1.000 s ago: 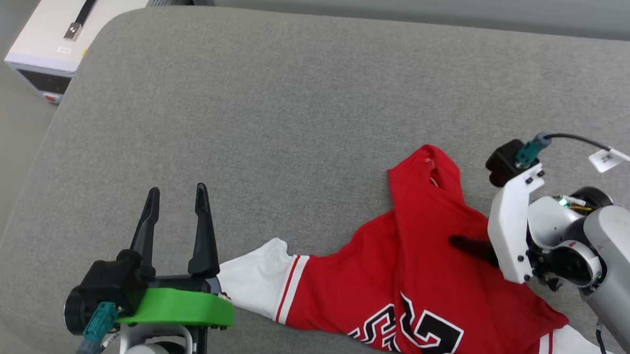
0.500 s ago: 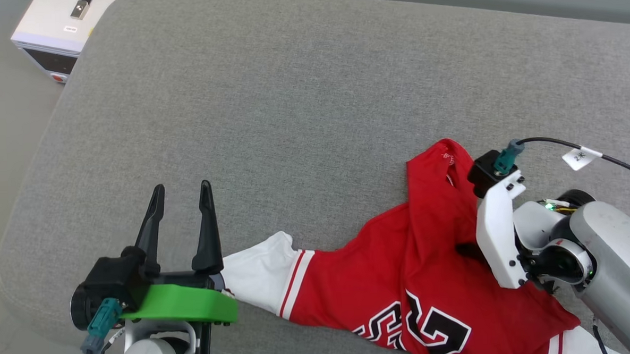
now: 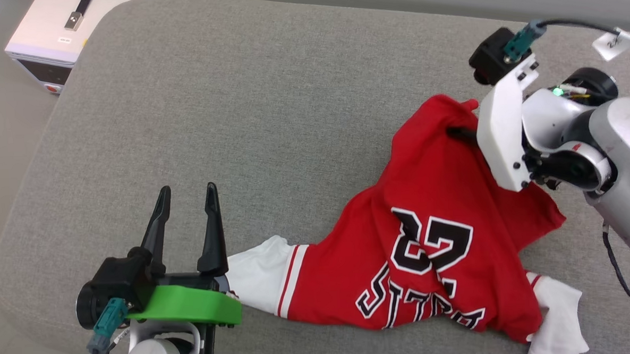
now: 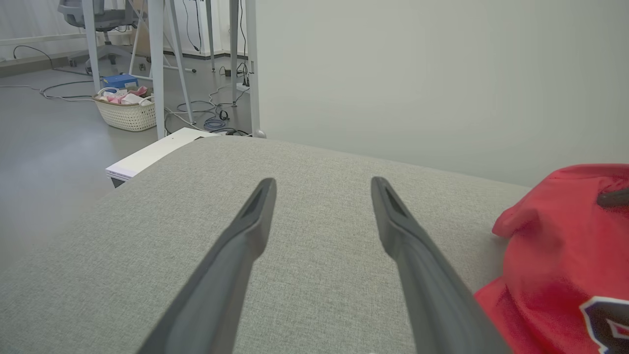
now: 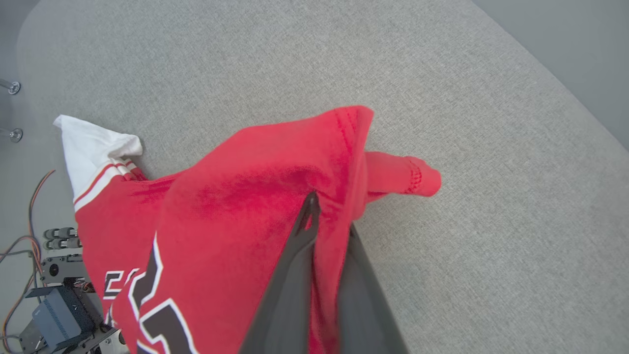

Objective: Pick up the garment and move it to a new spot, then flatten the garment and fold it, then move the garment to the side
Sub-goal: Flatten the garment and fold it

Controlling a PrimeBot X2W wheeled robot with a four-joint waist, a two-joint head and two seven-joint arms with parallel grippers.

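Observation:
The garment (image 3: pixel 429 236) is a red jersey with white sleeves and a black "23", lying on the right part of the grey cushion (image 3: pixel 269 94). My right gripper (image 3: pixel 453 132) is shut on a fold of its red cloth near the far end and holds that part raised, so the cloth drapes down from the fingers. In the right wrist view the garment (image 5: pixel 236 196) is pinched between the two dark fingers of the right gripper (image 5: pixel 328 212). My left gripper (image 3: pixel 188 189) stands open at the lower left, just left of a white sleeve, holding nothing. In the left wrist view the left gripper (image 4: pixel 323 181) points over bare cushion, with the garment (image 4: pixel 555 246) at the right.
A white box (image 3: pixel 48 34) sits on the floor beyond the cushion's far left corner. A woven basket (image 4: pixel 128 105), table legs and cables stand on the floor further off. Electronics and wires (image 5: pixel 54 295) lie below the cushion's edge.
My right gripper has shut on the garment and pulled it up and toward the far side; the cloth rose and the "23" and lettering came into full view. The left arm stayed put.

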